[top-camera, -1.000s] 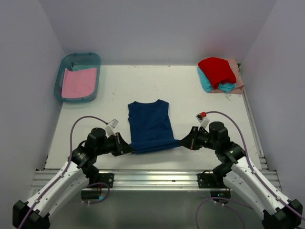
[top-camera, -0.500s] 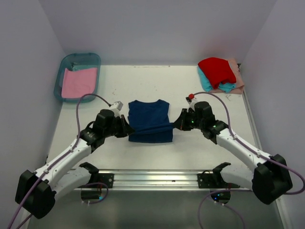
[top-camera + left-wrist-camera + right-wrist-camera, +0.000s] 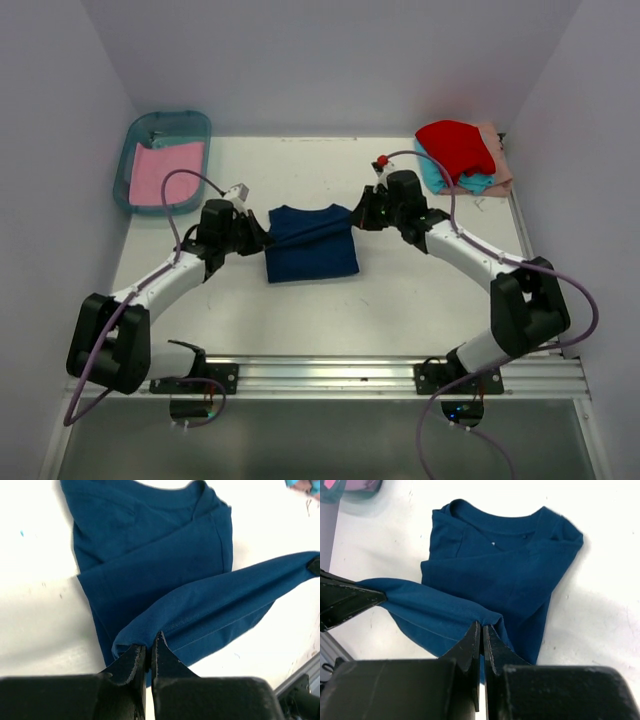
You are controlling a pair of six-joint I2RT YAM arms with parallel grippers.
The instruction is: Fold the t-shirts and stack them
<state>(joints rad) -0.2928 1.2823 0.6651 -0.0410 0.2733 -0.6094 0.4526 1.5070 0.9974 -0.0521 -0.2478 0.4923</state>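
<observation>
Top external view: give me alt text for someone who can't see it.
The left pincer and right pincer, both shut, hold the hem of a navy t-shirt stretched between them above the shirt's middle, on a white table. A teal bin holding a pink shirt sits rear left, and a pile of red, teal and peach shirts rear right.

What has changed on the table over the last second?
The left tool and right tool, both shut on the hem of the navy shirt, carried it away from the arm bases toward the collar, folding the shirt over itself. Nothing was let go. The pink shirt in the bin and the shirt pile at far right stayed put.
</observation>
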